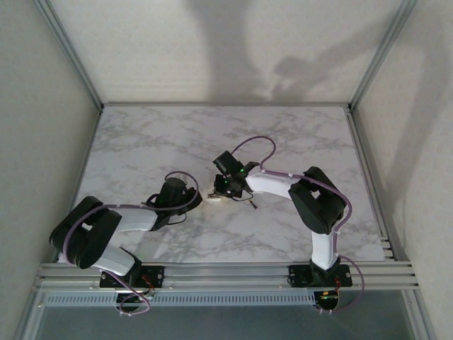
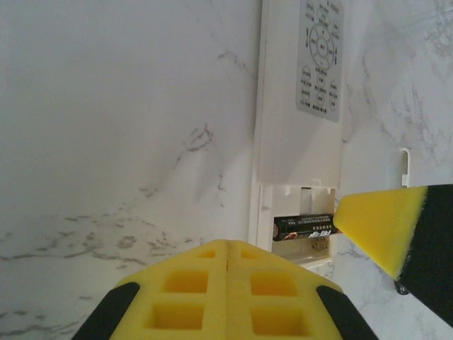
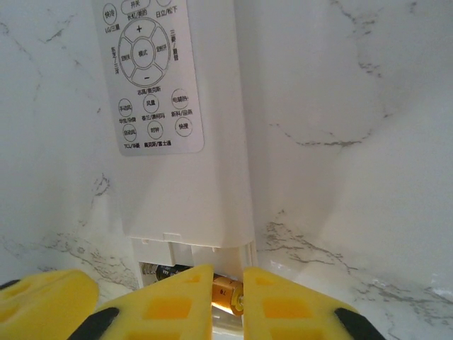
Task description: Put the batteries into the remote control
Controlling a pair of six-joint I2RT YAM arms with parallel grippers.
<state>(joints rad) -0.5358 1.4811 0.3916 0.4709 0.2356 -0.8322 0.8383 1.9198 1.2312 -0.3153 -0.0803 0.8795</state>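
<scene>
The white remote control (image 2: 297,106) lies face up on the marble table, its battery bay (image 2: 297,237) open at the near end. One dark battery (image 2: 303,227) lies across the bay's upper slot. A bare spring slot (image 2: 322,245) sits below it. My right gripper (image 3: 228,273) is slightly open at that battery's copper end (image 3: 230,296), at the bay's right side, and one of its yellow fingertips (image 2: 379,223) touches the battery. My left gripper (image 2: 228,244) is shut and empty, just short of the bay. In the top view both grippers (image 1: 195,197) (image 1: 225,190) meet at the remote control (image 1: 214,197).
A flat white piece with a notched corner (image 2: 425,166) lies on the table to the right of the remote. Aluminium rails and white walls (image 1: 78,64) enclose the marble tabletop (image 1: 141,142). Open marble stretches behind and to both sides of the arms.
</scene>
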